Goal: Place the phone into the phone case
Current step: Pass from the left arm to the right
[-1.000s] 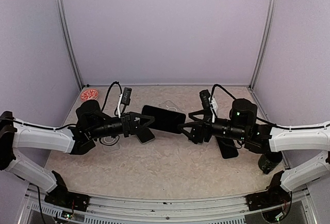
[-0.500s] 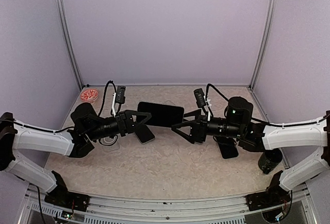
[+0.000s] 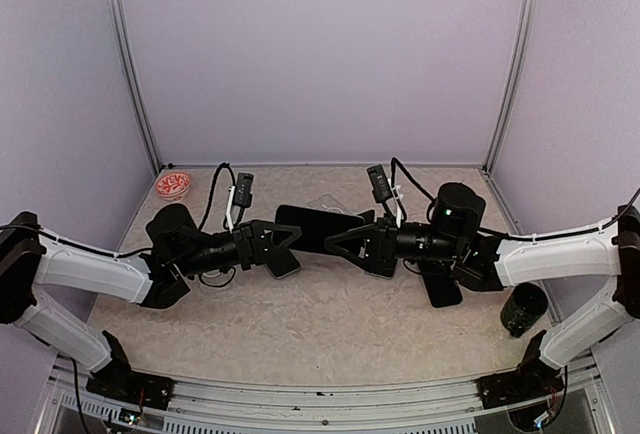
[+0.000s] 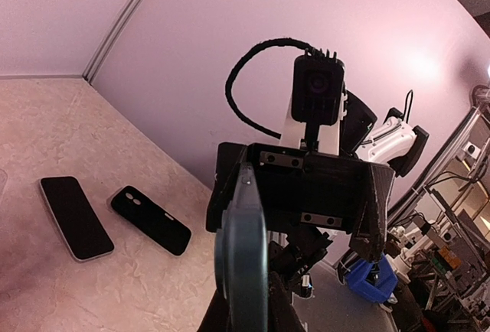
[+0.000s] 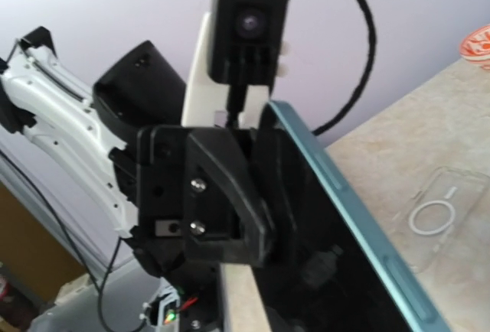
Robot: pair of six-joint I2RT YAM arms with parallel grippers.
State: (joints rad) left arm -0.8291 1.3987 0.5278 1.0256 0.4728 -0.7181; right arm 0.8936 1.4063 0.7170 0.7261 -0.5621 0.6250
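While the left hand (image 3: 288, 238) is clamped on the left end of the teal-edged phone (image 3: 325, 222), the phone hangs above the middle of the counter (image 3: 320, 329), nearer the far edge than the near one. Its long axis runs left to right, roughly parallel to that far edge. Its free right end points straight at the right hand (image 3: 338, 241), which sits at that end. In the left wrist view that hand's fingers (image 4: 377, 213) stand wide apart, one just beside the phone's edge, so I judge it open and not gripping. The clear phone case (image 5: 442, 208) lies flat on the counter below the phone, apparently toward the far edge. Whichever hand acts next, the phone's long axis must line up with the case's, and only the left hand has a hold.
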